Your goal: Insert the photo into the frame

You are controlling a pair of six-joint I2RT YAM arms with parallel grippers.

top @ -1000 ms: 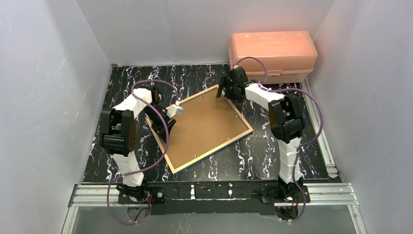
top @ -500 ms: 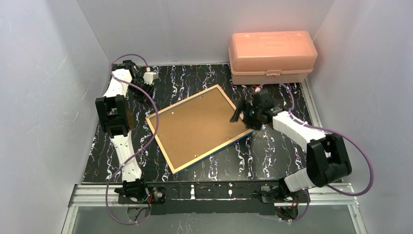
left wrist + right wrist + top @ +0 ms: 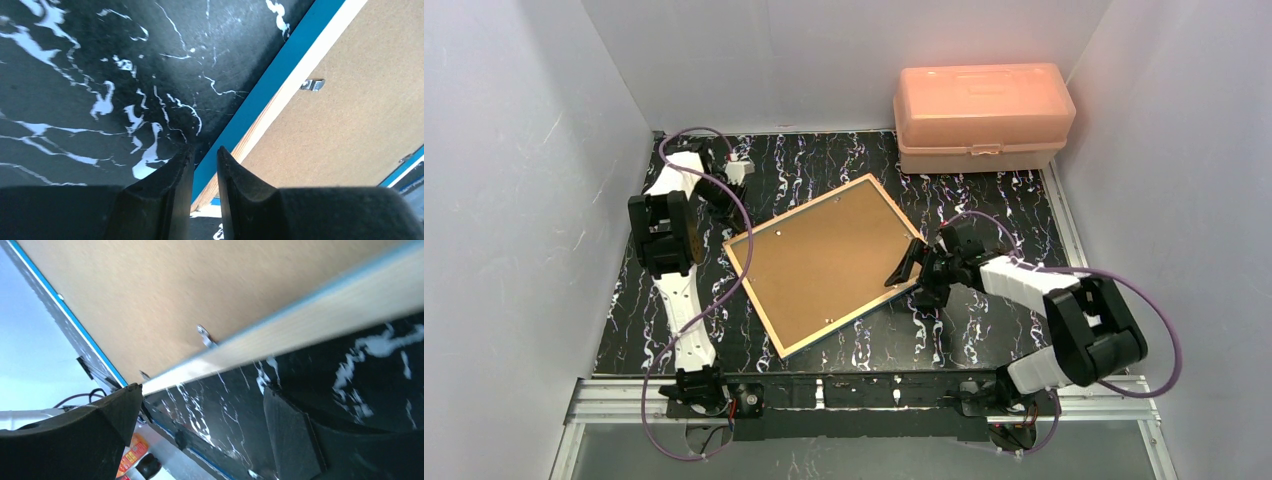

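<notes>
Near edge: both arm bases sit on the rail. The desk (image 3: 874, 345) is black with white veining.

Right gripper (image 3: 916, 278): low over the desk, at the right-hand end of the frame (image 3: 300, 325). Jaws are spread wide, with nothing gripped. In the wrist view the frame's light wood edge runs slantwise across the gap between the two fingers (image 3: 292, 440), with bare desk below it. Whether either finger touches the frame cannot be told.

Frame: lies flat and face down in the middle of the desk, turned askew to the desk edges. The brown backing board (image 3: 824, 260) faces up and sits inside the rim. A small metal tab (image 3: 204, 336) lies on the board close to the wood edge. The blue border shows only as a thin line along the sides.

Left gripper (image 3: 205, 155): at the far left of the desk, right at the frame's left corner. Jaws are nearly together with only a thin slit between the fingers (image 3: 165, 200), holding nothing. The frame's blue rim shows through the slit.

Pink box (image 3: 984, 115): far right, against the back wall, lid down, well apart from the frame.
</notes>
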